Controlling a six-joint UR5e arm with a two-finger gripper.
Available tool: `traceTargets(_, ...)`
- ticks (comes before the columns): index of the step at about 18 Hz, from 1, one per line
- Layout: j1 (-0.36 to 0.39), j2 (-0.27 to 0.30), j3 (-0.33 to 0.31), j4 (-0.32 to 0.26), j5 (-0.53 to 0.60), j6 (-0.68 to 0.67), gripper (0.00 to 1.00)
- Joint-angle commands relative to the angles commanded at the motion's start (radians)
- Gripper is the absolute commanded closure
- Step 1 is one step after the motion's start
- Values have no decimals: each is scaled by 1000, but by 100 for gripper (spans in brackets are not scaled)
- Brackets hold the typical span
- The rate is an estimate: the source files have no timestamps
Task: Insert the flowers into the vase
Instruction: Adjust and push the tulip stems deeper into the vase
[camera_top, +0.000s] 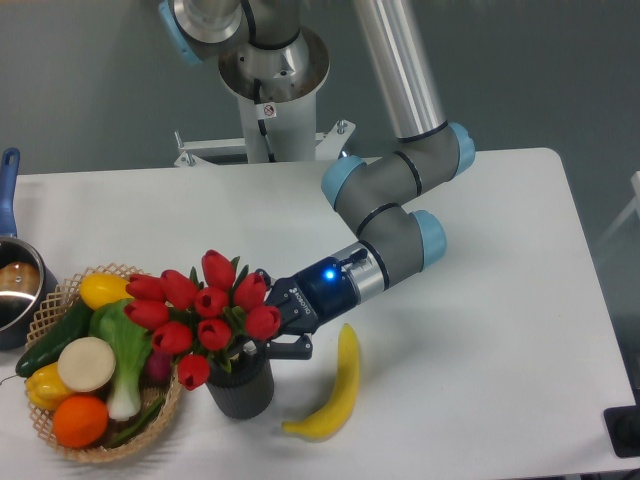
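Observation:
The flowers (200, 310), a bunch of red tulip buds with green leaves, stand with their stems down in the mouth of the vase (241, 388), a dark grey ribbed cylinder near the table's front. The blooms lean left over the basket's edge. My gripper (262, 338) reaches in from the right, right behind the bunch and just above the vase's rim. The buds and leaves cover its fingertips, so whether the fingers still grip the stems does not show.
A wicker basket (62, 296) of vegetables and fruit sits left of the vase, nearly touching it. A yellow banana (336, 387) lies to the vase's right. A metal pot with a blue handle (12, 270) stands at the left edge.

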Motion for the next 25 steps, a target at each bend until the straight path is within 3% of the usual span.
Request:
traceTargets(8,0,0,0,0,5,3,73)
traceTargets(13,0,-2,-2,0,6,25,61)
traceTargets(20,2,-5,-2,0,5,26,55)
traceTargets(24,5,-5,-2,0,6,26,47)
traceTargets(25,5,-3,0,2,6,29,34)
